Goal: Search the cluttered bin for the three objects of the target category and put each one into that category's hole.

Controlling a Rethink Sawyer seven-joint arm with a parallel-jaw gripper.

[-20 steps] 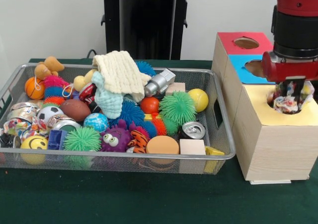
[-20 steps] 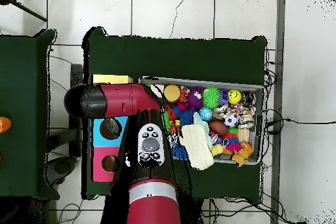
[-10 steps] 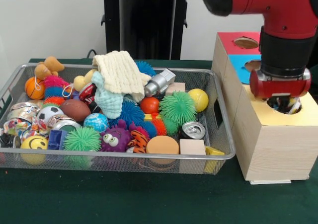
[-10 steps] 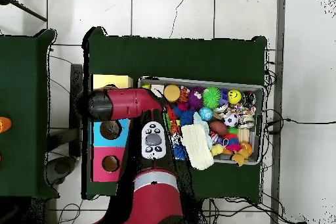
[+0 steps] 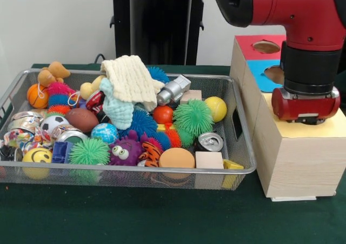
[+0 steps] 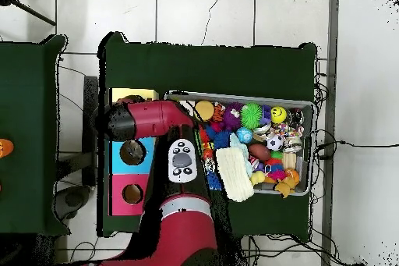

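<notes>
red-and-black robot arm (image 5: 308,49) low over yellow-topped wooden box (image 5: 303,157) (right of wire-mesh bin (image 5: 238,146)); gripper state: cannot tell, hidden

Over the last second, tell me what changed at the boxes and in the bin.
The gripper went down into the yellow box hole, taking the crinkled wrapper out of sight; whether it let go cannot be seen. The toys in the bin stayed put.
</notes>
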